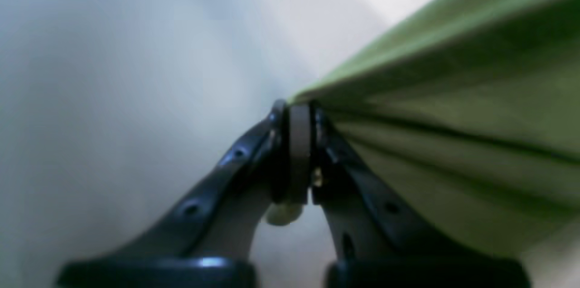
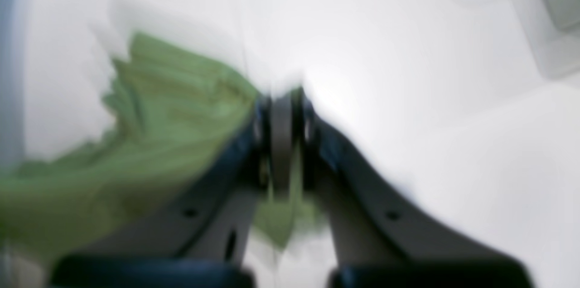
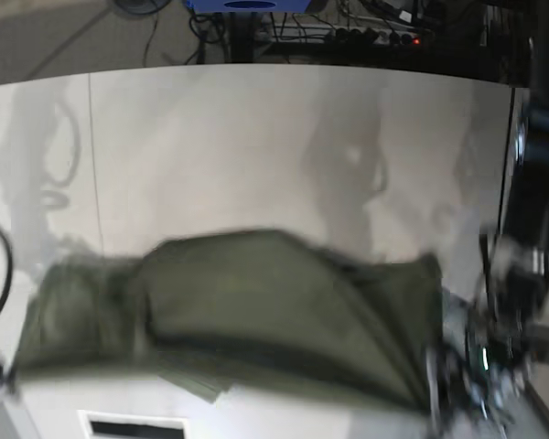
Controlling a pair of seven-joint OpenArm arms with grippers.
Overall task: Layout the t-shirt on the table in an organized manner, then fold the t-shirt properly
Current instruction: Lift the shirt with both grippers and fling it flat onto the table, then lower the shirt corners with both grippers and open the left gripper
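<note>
The left gripper (image 1: 300, 143) has its dark, curved fingers (image 1: 235, 156) pressed together, pinching the edge of the plain olive-green soft fabric t-shirt (image 1: 453, 120). From that pinch the cloth fans away to one side of the fingertips in long taut pleats, pulled tight enough that the folds run nearly straight. On the other side of those fingers there is only the pale, blurred surface behind them.

The right gripper (image 2: 281, 138) is likewise closed to a narrow slit, with green fabric caught between the fingers (image 2: 358, 179); a small flap of the shirt hangs below the tips, between the two finger bases. The bulk of the cloth bunches off to one side of this gripper in soft wrinkles, while the large white smooth table (image 2: 430, 98) shows bright on the opposite side. This view is smeared with motion blur, so finer detail of the grip is hard to make out.

From the base camera, the shirt (image 3: 256, 311) is stretched as a wide band across the near part of the table (image 3: 256, 146), spanning between the two arms. The end by the left arm's dark wrist hardware (image 3: 494, 347) looks drawn to a tight corner. The other end reaches the frame's edge, where the right arm itself is barely visible. Whether the middle of the cloth rests on the tabletop or hangs just above it, I cannot tell.
</note>
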